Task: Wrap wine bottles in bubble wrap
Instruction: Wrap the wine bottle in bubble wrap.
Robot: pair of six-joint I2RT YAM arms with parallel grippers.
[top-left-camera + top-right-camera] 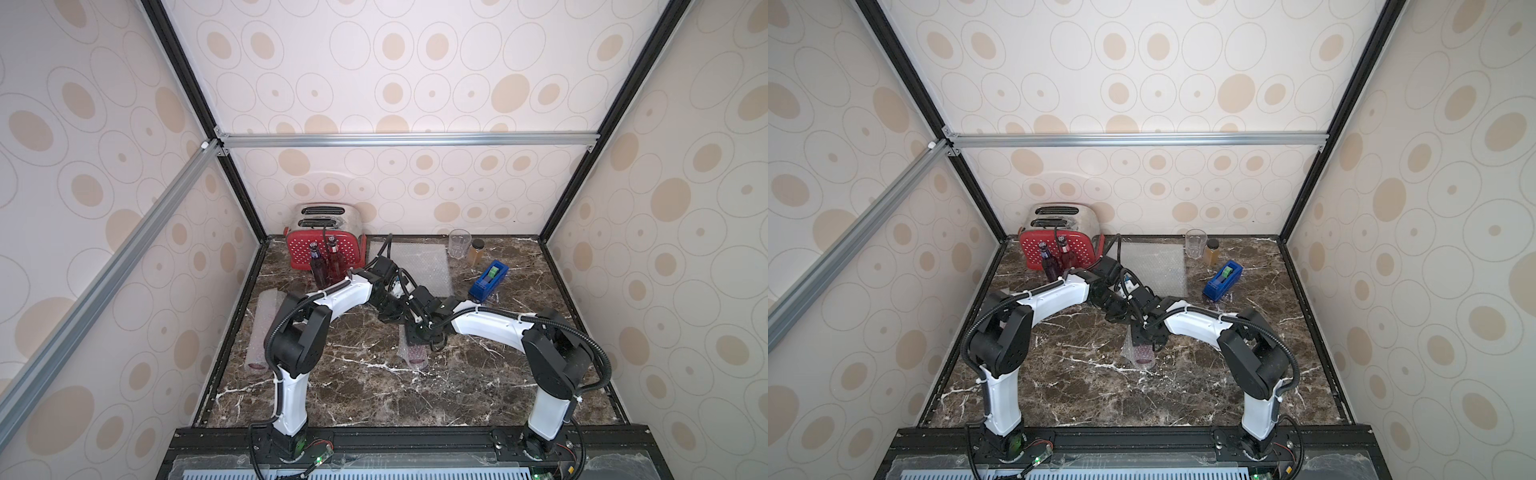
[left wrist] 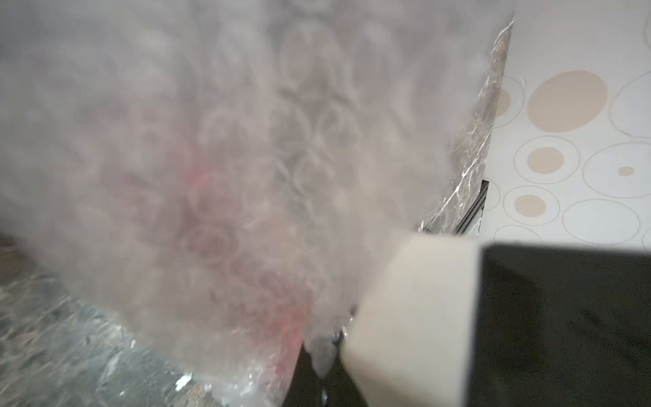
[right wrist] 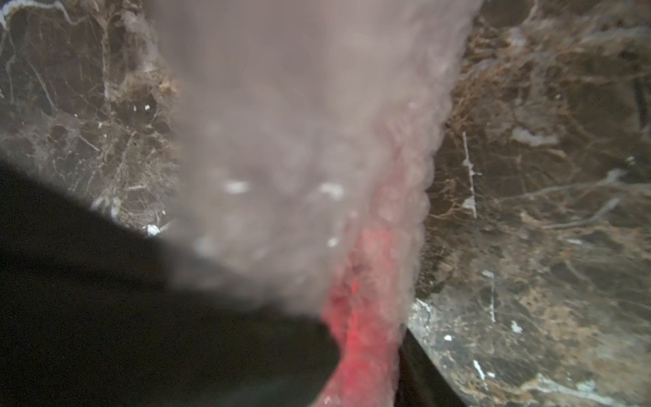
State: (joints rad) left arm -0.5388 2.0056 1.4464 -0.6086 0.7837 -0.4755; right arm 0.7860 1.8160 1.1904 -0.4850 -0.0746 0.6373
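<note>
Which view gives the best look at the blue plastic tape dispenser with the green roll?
In both top views the blue plastic tape dispenser stands whole and sharp on the dark marble table, beside the flat bubble wrap sheet. Neither wrist view shows it; blurred bubble wrap fills both.
</note>
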